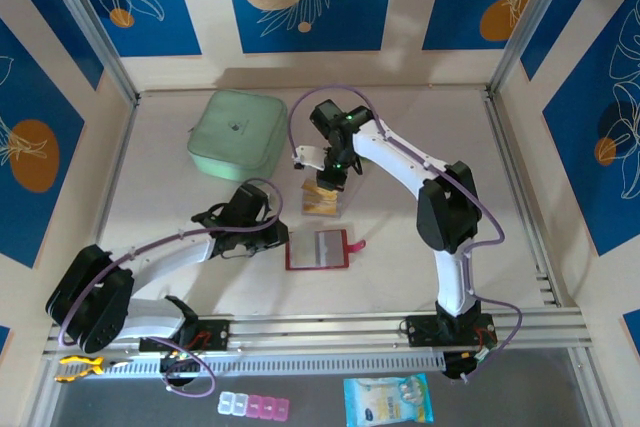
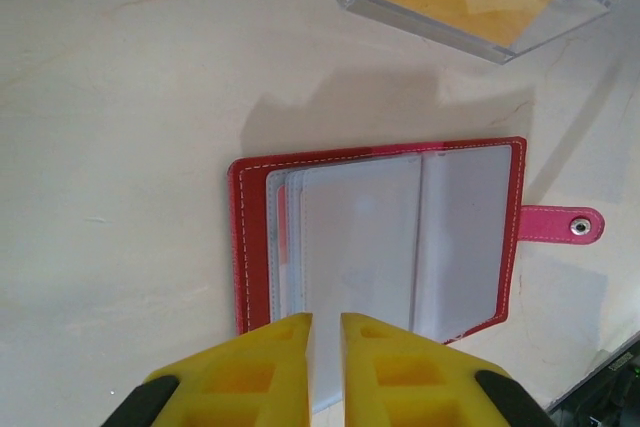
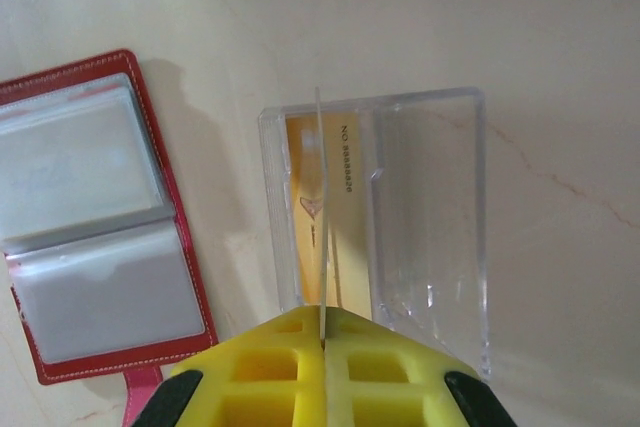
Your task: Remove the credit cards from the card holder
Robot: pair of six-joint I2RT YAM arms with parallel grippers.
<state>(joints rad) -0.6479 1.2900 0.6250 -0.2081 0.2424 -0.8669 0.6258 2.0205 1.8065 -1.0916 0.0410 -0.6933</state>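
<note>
Over the clear box (image 3: 430, 197), we are clamping a card (image 3: 319, 197) edge-on in our right gripper (image 3: 323, 332), ready to drop it beside the tan card (image 3: 350, 217) inside; our left gripper (image 2: 326, 332), jaws narrow, is hovering over the open holder's (image 2: 380, 237) near edge; bare table (image 3: 560, 47) is lying around both.

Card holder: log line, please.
left gripper: hovering over pocket of open red folding wallet | right gripper: holding thin card edge-on over clear plastic box
</note>
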